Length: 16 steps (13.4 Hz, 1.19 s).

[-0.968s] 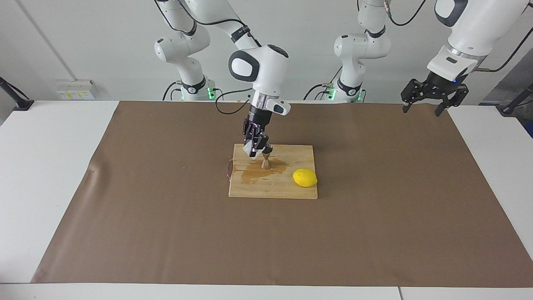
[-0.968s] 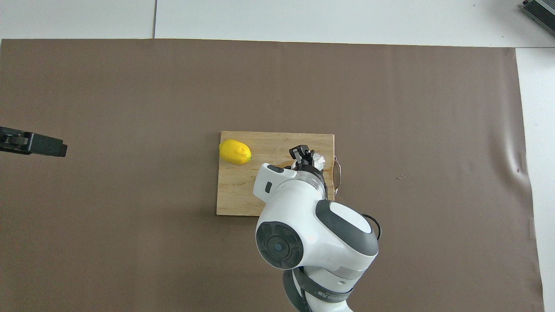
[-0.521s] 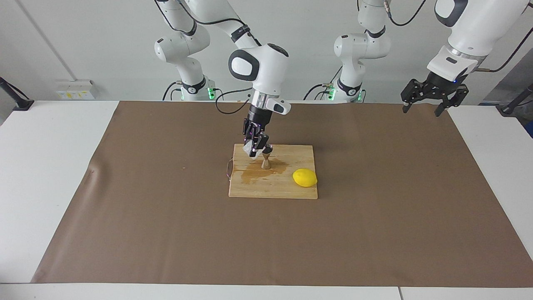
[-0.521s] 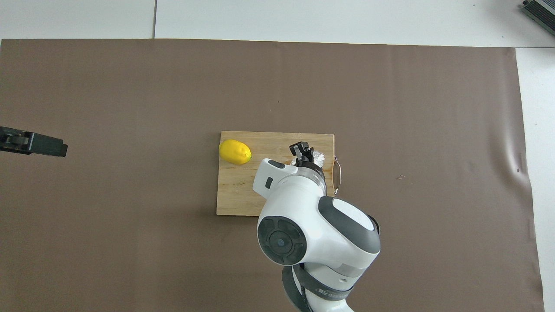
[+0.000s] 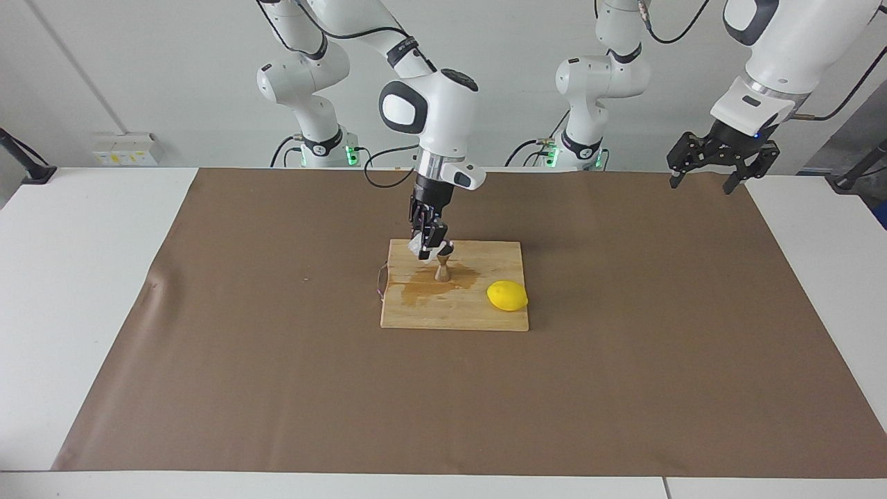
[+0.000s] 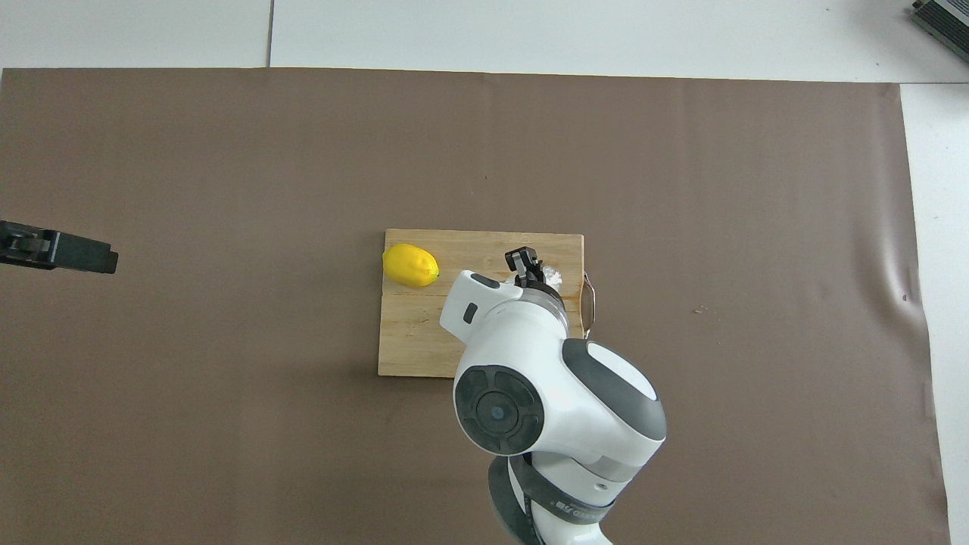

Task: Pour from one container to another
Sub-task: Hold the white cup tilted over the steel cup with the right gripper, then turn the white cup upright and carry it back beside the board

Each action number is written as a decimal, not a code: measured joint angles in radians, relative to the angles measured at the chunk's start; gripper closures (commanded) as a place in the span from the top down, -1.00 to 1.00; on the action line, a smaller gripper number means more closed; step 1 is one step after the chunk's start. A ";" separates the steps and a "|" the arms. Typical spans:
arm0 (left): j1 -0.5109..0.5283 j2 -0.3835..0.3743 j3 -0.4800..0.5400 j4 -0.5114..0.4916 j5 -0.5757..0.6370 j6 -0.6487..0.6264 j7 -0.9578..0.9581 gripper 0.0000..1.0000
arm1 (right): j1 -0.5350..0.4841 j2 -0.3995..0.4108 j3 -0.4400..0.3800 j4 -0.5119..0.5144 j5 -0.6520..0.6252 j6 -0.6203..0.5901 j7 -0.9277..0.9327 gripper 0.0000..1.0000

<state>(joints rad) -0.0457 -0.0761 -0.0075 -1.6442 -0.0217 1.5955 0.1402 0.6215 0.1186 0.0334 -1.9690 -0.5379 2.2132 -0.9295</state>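
On the wooden board at mid-table: the pour station, with the items below listed across the facing view.

Glass cup: small, squat, whitish; held tilted in the air, its lip just above the jigger's mouth. In the overhead view only a sliver of it shows past the arm.

Right gripper: closed on the glass cup, taking it by the wall from above; over the end of the cutting board nearer the robots.

Handling, cup: judged rigid, light and breakable; a ribbed wall should give the fingers some bite, but smooth glass can slip if wet. The present hold across the wall looks the sensible one.

Jigger: steel, hourglass form, standing upright on the board directly under the cup. Judged stiff, light and easy to tip, given its narrow waist and small foot; a knock from the cup would likely topple it.

Contents: the level in cup and jigger cannot be made out. No stream is visible between them.

Wet patch: a dark stain spreads on the board around the jigger's foot, toward the edge farther from the robots; judged spilled liquid, so part of the pour appears to have missed.

Lemon: lies on the board toward the left arm's end, well clear of the jigger.

Left gripper: fingers spread, nothing in them; waits raised over the middle of the mat's side at its own end of the table.
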 measured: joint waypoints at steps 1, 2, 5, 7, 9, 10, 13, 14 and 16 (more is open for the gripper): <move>0.000 0.000 0.000 0.000 0.000 0.000 0.000 1.00 | 0.000 0.000 0.000 0.003 0.012 0.000 0.000 -0.38; 0.000 0.000 0.000 0.000 0.000 0.000 0.000 1.00 | 0.000 0.000 0.000 0.006 0.026 0.000 0.000 -0.38; 0.000 0.000 0.000 0.000 0.000 0.000 0.000 1.00 | -0.012 0.000 -0.001 0.013 0.071 0.000 0.000 -0.38; 0.000 0.000 0.000 0.000 0.000 0.000 0.000 1.00 | -0.027 0.000 -0.002 0.019 0.095 0.000 0.000 -0.38; 0.000 0.000 0.000 0.000 0.000 0.000 0.000 1.00 | -0.037 0.000 -0.002 0.022 0.105 0.000 0.000 -0.38; 0.000 0.000 0.000 0.000 0.000 0.000 0.000 1.00 | -0.042 0.000 -0.002 0.023 0.125 0.000 0.000 -0.38; 0.000 0.000 0.000 0.000 0.000 0.000 0.000 1.00 | -0.050 -0.002 -0.002 0.028 0.174 0.000 0.000 -0.38; 0.000 0.000 0.000 0.000 0.000 0.000 0.000 1.00 | -0.050 -0.003 -0.002 0.029 0.188 0.000 0.000 -0.38; 0.000 0.000 -0.001 0.000 0.000 0.000 0.000 1.00 | -0.052 -0.009 -0.002 0.030 0.216 0.000 0.000 -0.38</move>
<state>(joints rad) -0.0458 -0.0758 -0.0080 -1.6438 -0.0218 1.5955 0.1401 0.5699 0.1095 0.0316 -1.9390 -0.3224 2.2131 -0.9294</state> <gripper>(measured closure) 0.000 0.511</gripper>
